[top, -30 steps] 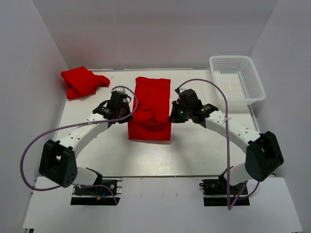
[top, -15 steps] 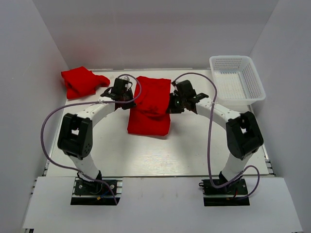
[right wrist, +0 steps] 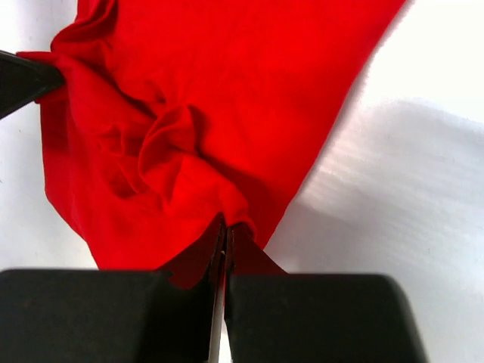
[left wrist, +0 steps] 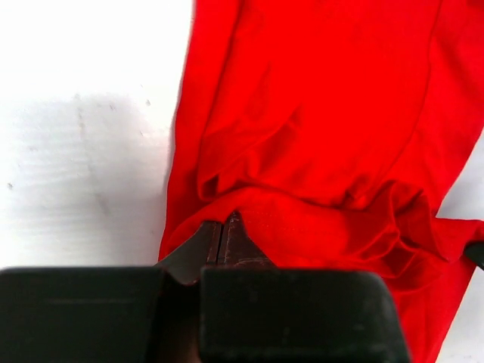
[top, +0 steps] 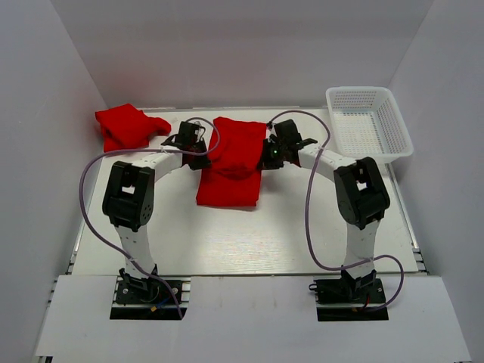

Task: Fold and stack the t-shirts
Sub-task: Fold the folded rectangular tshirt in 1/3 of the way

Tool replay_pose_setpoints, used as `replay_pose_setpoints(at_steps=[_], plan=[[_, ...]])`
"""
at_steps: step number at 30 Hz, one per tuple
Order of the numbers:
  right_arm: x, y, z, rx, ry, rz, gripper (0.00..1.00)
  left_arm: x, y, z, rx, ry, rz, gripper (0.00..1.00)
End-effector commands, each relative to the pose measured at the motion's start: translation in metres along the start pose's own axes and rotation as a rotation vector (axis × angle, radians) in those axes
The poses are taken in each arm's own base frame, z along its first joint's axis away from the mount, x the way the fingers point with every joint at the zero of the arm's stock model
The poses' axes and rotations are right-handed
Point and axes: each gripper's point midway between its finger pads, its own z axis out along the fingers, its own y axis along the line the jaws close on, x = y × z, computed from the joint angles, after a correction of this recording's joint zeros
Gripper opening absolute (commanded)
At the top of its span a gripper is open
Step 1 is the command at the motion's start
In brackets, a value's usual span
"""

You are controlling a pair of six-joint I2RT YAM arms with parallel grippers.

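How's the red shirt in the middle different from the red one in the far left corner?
The middle shirt lies stretched out and partly folded; the corner shirt is a crumpled heap. The left gripper and right gripper pinch the middle shirt's edges; the corner shirt is untouched. Both are plain bright red.

I stood in a robot lab's test booth: plain white walls boxed in my white surface, and my left arm and right arm, trailing purple cables, were bolted at its near edge.
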Motion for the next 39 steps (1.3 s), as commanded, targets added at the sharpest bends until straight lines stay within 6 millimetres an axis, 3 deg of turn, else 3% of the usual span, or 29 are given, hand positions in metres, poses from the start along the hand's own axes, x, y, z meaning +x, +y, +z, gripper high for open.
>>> replay_pose_setpoints(at_steps=[1,3,5,6,7,8,10,11,14,15,17,18,20,21,22,23,24,25,26,27,28,30,31,33,34,39], plan=[[-0.033,0.012,0.002,-0.055,-0.073,-0.055,0.0,-0.029,-0.009,-0.007,0.038,-0.076,0.013,0.0],[-0.037,0.004,0.004,-0.038,-0.072,-0.061,0.0,-0.034,-0.004,-0.007,0.028,-0.093,0.006,0.0],[-0.045,0.003,0.004,-0.033,-0.08,-0.067,0.0,-0.037,-0.004,-0.006,0.043,-0.087,0.014,0.12],[-0.044,-0.001,0.003,-0.018,-0.069,-0.061,0.06,-0.038,-0.005,-0.008,0.041,-0.083,0.013,0.32],[-0.045,-0.001,0.003,-0.016,-0.073,-0.066,0.17,-0.037,-0.007,-0.008,0.055,-0.076,0.014,0.45],[-0.051,0.001,-0.003,-0.011,-0.089,-0.076,0.39,-0.036,-0.009,-0.008,0.064,-0.072,0.024,0.52],[-0.055,-0.001,-0.01,0.011,-0.103,-0.081,0.52,-0.035,-0.012,-0.019,0.082,-0.078,0.026,0.67],[-0.064,0.006,-0.024,0.011,-0.135,-0.094,0.59,-0.045,-0.021,-0.033,0.113,-0.117,0.042,0.72],[-0.08,0.011,-0.049,0.044,-0.185,-0.15,0.66,-0.073,-0.04,-0.06,0.165,-0.193,0.103,0.75],[-0.092,0.021,-0.063,0.034,-0.218,-0.174,0.66,-0.078,-0.042,-0.072,0.162,-0.194,0.135,0.76],[-0.093,0.028,-0.079,0.033,-0.228,-0.19,0.63,-0.099,-0.055,-0.096,0.182,-0.253,0.177,0.76],[-0.094,0.039,-0.092,0.009,-0.247,-0.216,0.58,-0.103,-0.054,-0.105,0.172,-0.271,0.189,0.76],[-0.09,0.05,-0.096,-0.03,-0.254,-0.239,0.44,-0.106,-0.06,-0.133,0.197,-0.33,0.209,0.65],[-0.075,0.053,-0.097,-0.053,-0.229,-0.239,0.24,-0.092,-0.055,-0.132,0.201,-0.312,0.209,0.55],[-0.074,0.059,-0.096,-0.083,-0.233,-0.247,0.11,-0.093,-0.063,-0.151,0.248,-0.351,0.222,0.27],[-0.062,0.06,-0.093,-0.102,-0.204,-0.244,0.0,-0.086,-0.062,-0.152,0.257,-0.349,0.225,0.14],[-0.055,0.068,-0.093,-0.126,-0.194,-0.248,0.0,-0.066,-0.057,-0.143,0.251,-0.304,0.21,0.04],[-0.046,0.073,-0.088,-0.168,-0.18,-0.249,0.0,-0.058,-0.061,-0.143,0.292,-0.287,0.208,0.0],[-0.031,0.074,-0.081,-0.179,-0.151,-0.247,0.0,-0.048,-0.061,-0.14,0.317,-0.269,0.212,0.0],[-0.03,0.077,-0.078,-0.201,-0.16,-0.249,0.0,-0.026,-0.059,-0.132,0.334,-0.218,0.196,0.0],[-0.012,0.071,-0.069,-0.206,-0.117,-0.228,0.0,-0.019,-0.067,-0.131,0.4,-0.205,0.187,0.0],[-0.007,0.078,-0.062,-0.243,-0.119,-0.228,0.0,0.003,-0.058,-0.118,0.397,-0.158,0.153,0.0],[0.005,0.071,-0.053,-0.24,-0.088,-0.205,0.0,0.006,-0.059,-0.116,0.417,-0.161,0.144,0.0],[0.004,0.074,-0.047,-0.258,-0.105,-0.205,0.0,0.019,-0.05,-0.106,0.414,-0.136,0.134,0.0],[0.013,0.067,-0.038,-0.249,-0.079,-0.187,0.0,0.021,-0.05,-0.106,0.425,-0.134,0.136,0.0],[0.009,0.067,-0.016,-0.269,-0.083,-0.179,0.0,0.029,-0.043,-0.073,0.423,-0.077,0.107,0.0]])
